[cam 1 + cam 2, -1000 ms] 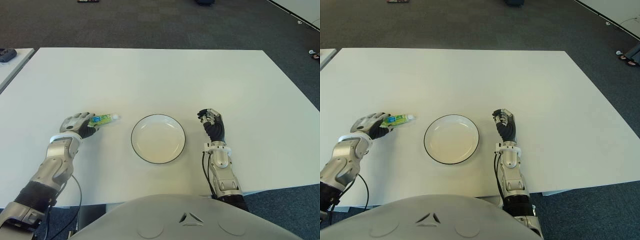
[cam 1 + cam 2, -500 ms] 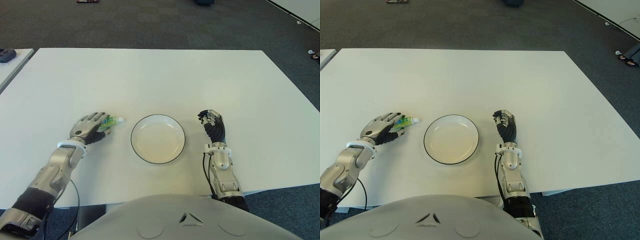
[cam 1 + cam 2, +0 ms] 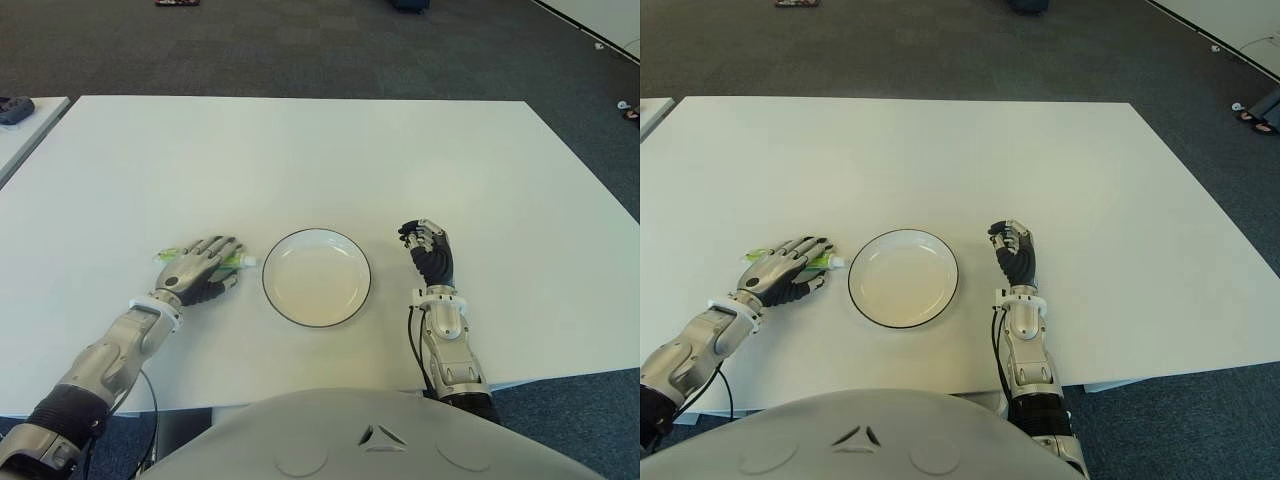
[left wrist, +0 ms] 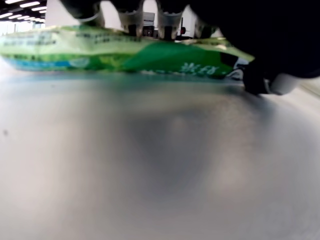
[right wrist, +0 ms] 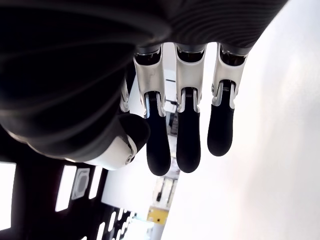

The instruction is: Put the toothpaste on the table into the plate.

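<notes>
We see a white table point(image 3: 330, 150) with a white plate point(image 3: 316, 277) that has a dark rim, sitting toward the near edge, roughly midway between the left and right edges. Just to the plate's left lies the green toothpaste tube point(image 3: 240, 260), flat on the table, its white cap end pointing at the plate and nearly touching the rim. Our left hand point(image 3: 200, 270) lies over the tube with its fingers point(image 3: 800, 250) stretched out and spread across it; the tube's flat end shows past the hand on the side away from the plate. From the left wrist view we see the toothpaste tube point(image 4: 125, 55) resting on the table surface with the fingertips above it, flattened over it rather than wrapped around it, so it is not gripped. Our right hand point(image 3: 430, 252) shows just right of the plate, clear of the rim, with its fingers point(image 5: 189, 135) curled loosely inward and holding nothing.
</notes>
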You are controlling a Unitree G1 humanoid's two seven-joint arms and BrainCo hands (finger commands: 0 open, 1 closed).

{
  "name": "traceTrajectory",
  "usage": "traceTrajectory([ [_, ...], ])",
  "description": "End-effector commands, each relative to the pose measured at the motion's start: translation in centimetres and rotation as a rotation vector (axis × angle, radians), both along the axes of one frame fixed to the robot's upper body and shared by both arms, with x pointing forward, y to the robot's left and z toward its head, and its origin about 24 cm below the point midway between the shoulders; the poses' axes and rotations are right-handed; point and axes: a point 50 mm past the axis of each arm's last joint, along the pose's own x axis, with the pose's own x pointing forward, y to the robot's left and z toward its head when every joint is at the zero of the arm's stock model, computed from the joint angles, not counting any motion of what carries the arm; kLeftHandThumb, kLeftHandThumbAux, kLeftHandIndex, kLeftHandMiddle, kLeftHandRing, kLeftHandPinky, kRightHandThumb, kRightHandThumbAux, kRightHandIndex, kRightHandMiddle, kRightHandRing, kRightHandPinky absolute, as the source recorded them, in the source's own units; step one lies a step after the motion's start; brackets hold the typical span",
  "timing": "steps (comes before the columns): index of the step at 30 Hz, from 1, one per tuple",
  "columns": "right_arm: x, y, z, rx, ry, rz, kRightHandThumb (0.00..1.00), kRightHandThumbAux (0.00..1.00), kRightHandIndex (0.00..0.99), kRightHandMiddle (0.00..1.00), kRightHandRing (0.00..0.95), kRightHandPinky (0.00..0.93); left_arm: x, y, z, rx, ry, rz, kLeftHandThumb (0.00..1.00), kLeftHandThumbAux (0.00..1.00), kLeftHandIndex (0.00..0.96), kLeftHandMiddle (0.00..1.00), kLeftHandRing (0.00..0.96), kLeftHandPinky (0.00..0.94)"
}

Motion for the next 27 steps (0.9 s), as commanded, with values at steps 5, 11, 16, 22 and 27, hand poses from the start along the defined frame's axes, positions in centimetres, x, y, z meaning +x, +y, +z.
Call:
traceTrajectory([
  [5, -0.2, -0.1, -0.2, 0.004, 0.003, 0.002, 0.712, 0.731, 0.422, 0.480, 0.462, 0.454, -0.5, 0.8, -2.5, 0.082, 0.131, 0.005, 0.537, 0.299, 0.000, 0.032, 0.000, 0.062],
  [11, -0.2, -0.2, -0.2, 0.000, 0.001, -0.003, 0.712, 0.731, 0.423, 0.479, 0.456, 0.443, -0.3, 1.4, -3.8, 0.139, 0.164, 0.023, 0.546, 0.298, 0.000, 0.035, 0.002, 0.067],
  [16, -0.3, -0.3, -0.2, -0.003, 0.001, -0.008, 0.712, 0.731, 0.423, 0.480, 0.453, 0.438, -0.2, 1.6, -4.1, 0.156, 0.174, 0.023, 0.552, 0.298, 0.000, 0.035, 0.003, 0.069],
  [22, -0.4, -0.4, -0.1, -0.012, -0.003, -0.012, 0.711, 0.731, 0.424, 0.486, 0.454, 0.442, 0.1, 1.9, -4.0, 0.187, 0.181, 0.014, 0.557, 0.301, 0.000, 0.041, 0.007, 0.071],
  [27, -0.4, -0.5, -0.1, -0.016, -0.005, -0.013, 0.712, 0.731, 0.423, 0.487, 0.454, 0.438, 0.2, 2.0, -3.9, 0.196, 0.173, 0.006, 0.557, 0.305, 0.000, 0.052, 0.016, 0.079],
])
